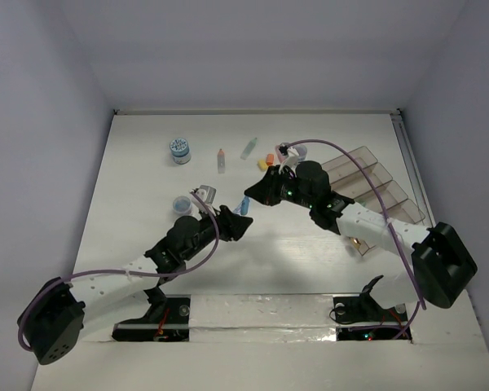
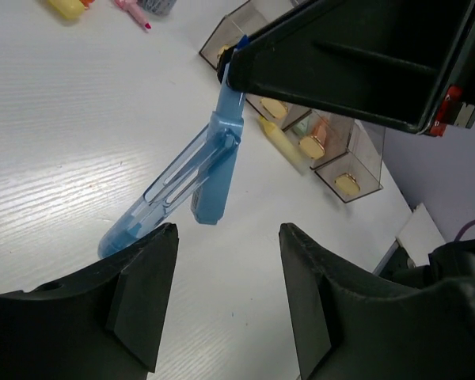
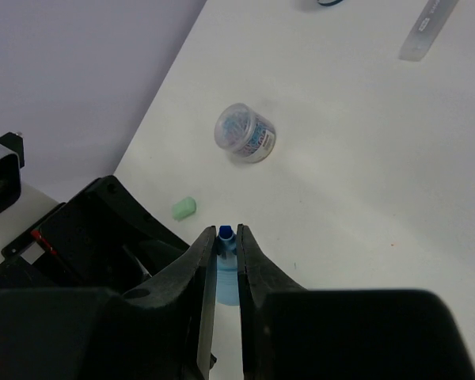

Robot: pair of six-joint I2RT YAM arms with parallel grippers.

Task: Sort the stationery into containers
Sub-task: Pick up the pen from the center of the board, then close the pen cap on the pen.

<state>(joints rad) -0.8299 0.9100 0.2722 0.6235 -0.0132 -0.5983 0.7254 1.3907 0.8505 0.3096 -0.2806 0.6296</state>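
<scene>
My right gripper (image 3: pixel 228 230) is shut on the upper end of a translucent blue compass (image 3: pixel 228 277). The blue compass (image 2: pixel 182 182) slants down from those black fingers (image 2: pixel 245 63) above the white table. My left gripper (image 2: pixel 228 265) is open just short of the compass's lower end, with only bare table between its fingers. In the top view both grippers meet mid-table, the left gripper (image 1: pixel 231 220) just below the right gripper (image 1: pixel 248 198). The smoky-brown containers (image 1: pixel 367 175) stand at the right, and some compartments (image 2: pixel 336 154) hold small yellow and orange pieces.
A blue-white tub (image 1: pixel 180 151), an orange pen (image 1: pixel 221 159), a clear pen (image 1: pixel 249 147) and orange and yellow erasers (image 1: pixel 268 160) lie at the back. Another tub (image 3: pixel 245 133) and a green eraser (image 3: pixel 184 207) lie near the left arm. A wall bounds the table on each side.
</scene>
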